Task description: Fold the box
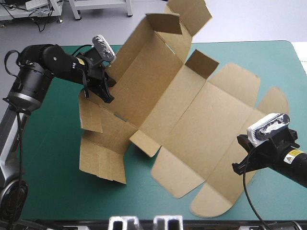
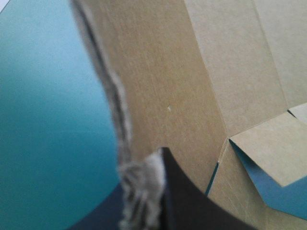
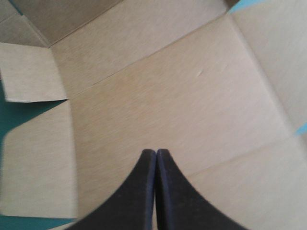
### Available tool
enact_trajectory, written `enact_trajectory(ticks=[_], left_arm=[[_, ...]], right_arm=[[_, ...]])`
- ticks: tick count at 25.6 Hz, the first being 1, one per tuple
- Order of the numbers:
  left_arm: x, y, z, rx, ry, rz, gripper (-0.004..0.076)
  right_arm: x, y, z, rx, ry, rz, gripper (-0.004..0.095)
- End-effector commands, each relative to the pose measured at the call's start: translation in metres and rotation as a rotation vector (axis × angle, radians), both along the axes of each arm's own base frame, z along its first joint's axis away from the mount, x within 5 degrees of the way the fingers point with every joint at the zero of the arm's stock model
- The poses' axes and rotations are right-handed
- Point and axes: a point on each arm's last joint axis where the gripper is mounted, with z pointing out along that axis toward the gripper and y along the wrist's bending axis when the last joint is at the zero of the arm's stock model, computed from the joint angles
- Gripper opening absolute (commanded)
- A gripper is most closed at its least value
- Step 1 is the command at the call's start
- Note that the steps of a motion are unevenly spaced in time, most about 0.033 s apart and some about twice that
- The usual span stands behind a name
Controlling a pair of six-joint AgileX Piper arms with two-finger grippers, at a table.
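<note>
Left hand [image 1: 107, 94] pinching box [image 1: 201, 115] at its left panel edge, panel tilted up off teal-green counter [image 1: 53, 158]. Right hand [image 1: 238, 168] pressed together above flat right flaps.

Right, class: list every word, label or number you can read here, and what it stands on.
Nothing here can be read.
Yellow sticker on the left arm: too small to read.
Yellow sticker on the right arm: too small to read.
The box: plain brown, no print visible.
</note>
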Motion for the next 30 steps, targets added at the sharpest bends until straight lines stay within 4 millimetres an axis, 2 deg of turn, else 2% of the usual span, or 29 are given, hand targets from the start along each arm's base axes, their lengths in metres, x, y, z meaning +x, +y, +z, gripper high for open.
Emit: enact_trajectory(ticks=[1, 8, 12, 17, 21, 22, 24, 27, 30], left_arm=[[-0.026, -0.012, 0.028, 0.135, -0.165, -0.054, -0.0010], [-0.024, -0.025, 0.039, 0.293, -0.392, -0.002, -0.0010], [-0.022, -0.032, 0.047, 0.238, -0.496, 0.015, -0.0010], [-0.015, -0.041, 0.045, 0.187, -0.593, -0.009, -0.0010], [-0.019, -0.054, 0.030, 0.241, -0.622, -0.103, -0.0010], [-0.028, -0.061, 0.019, 0.289, -0.681, -0.173, -0.0010], [-0.042, -0.065, 0.001, 0.364, -0.794, -0.268, -0.0010], [-0.060, -0.054, -0.019, 0.381, -0.865, -0.285, -0.0010], [-0.071, -0.047, -0.035, 0.343, -0.875, -0.278, -0.0010]], right_arm=[[0.005, 0.000, 0.015, 0.066, -0.114, -0.035, -0.0025], [0.012, -0.001, 0.027, 0.097, -0.204, -0.068, -0.0025], [0.022, -0.002, 0.041, 0.073, -0.228, -0.075, -0.0024], [0.043, 0.001, 0.074, 0.051, -0.237, -0.061, -0.0025], [0.061, 0.001, 0.104, -0.015, -0.241, -0.051, -0.0025], [0.071, 0.001, 0.121, -0.045, -0.240, -0.043, -0.0025], [0.086, 0.003, 0.141, -0.054, -0.249, -0.033, -0.0024], [0.109, 0.008, 0.154, -0.054, -0.225, -0.007, -0.0025], [0.136, 0.013, 0.150, -0.045, -0.175, 0.014, -0.0025]])
